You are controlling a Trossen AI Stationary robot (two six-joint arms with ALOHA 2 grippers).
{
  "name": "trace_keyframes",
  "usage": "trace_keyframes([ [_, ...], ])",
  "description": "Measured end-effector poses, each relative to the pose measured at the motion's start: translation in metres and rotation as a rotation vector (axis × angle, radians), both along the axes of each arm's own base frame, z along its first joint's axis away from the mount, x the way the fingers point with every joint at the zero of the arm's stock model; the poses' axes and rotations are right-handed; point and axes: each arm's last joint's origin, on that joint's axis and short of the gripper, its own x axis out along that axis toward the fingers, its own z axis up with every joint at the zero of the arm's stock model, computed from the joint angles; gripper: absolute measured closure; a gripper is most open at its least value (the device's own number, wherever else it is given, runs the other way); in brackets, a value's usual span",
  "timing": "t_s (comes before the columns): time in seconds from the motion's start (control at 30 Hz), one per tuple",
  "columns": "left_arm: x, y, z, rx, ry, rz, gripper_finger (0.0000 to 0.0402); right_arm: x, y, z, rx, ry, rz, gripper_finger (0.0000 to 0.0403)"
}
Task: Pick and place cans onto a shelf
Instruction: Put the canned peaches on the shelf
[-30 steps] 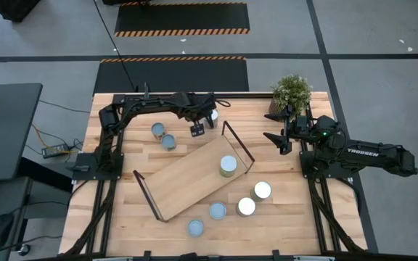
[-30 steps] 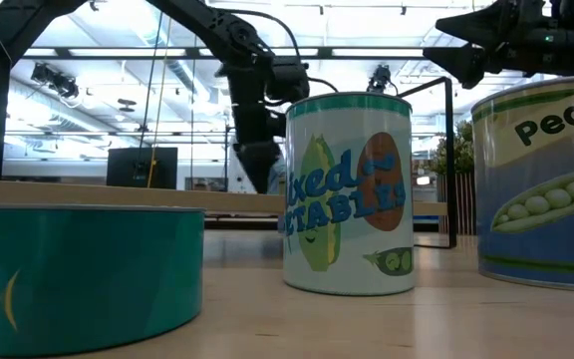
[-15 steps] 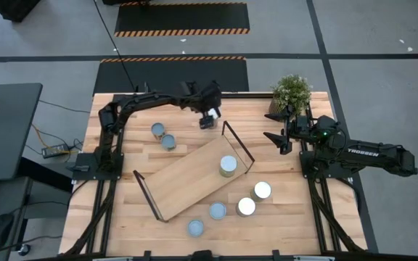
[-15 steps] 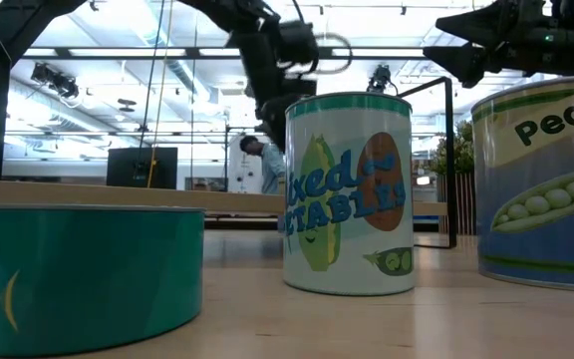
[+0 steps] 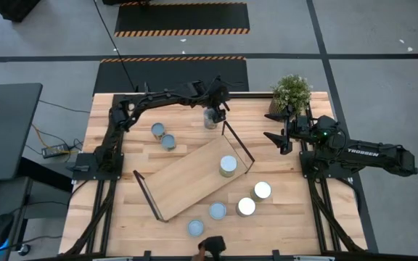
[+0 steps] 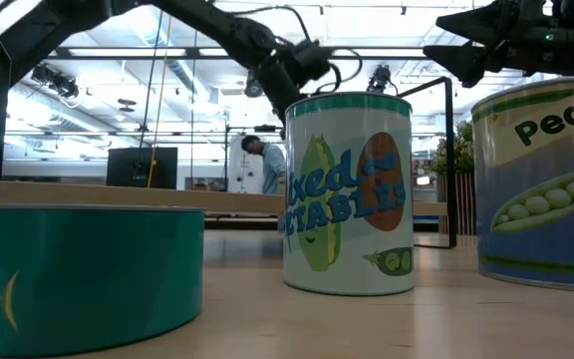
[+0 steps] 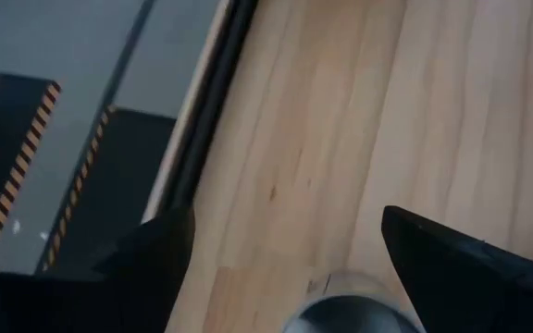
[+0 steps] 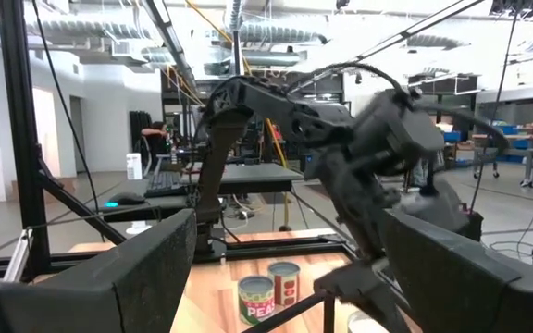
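Slatted light-wood tabletop [image 5: 122, 225], grey floor around it. We see the long light-wood shelf with black wire end frames [image 5: 187, 174] lying diagonally mid-table, one silvery-topped can [image 5: 228, 165] on it. Left gripper [image 5: 212, 116] reaches over the far edge, fingers spread wide above a small metal can [image 7: 354, 314]. Two cans [image 5: 163, 135] sit beside the shelf, four [image 5: 247, 204] near the front. Right gripper [image 5: 276, 138] waits by the potted green plant [image 5: 291, 91], fingers spread.

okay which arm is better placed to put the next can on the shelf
Left, probably. Its end effector is over a can at the table's far edge, right beside the shelf. The right end effector hangs open beside the plant, nothing between its fingers.
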Motion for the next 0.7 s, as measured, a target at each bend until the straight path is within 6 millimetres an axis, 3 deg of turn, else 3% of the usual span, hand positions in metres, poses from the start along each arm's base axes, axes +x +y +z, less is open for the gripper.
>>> trace_keyframes([
  [0.7, -0.018, -0.004, -0.015, -0.155, 0.189, 0.043, 0.0049, 0.0, 0.0, 0.0, -0.006, 0.001, -0.003, 0.0054],
])
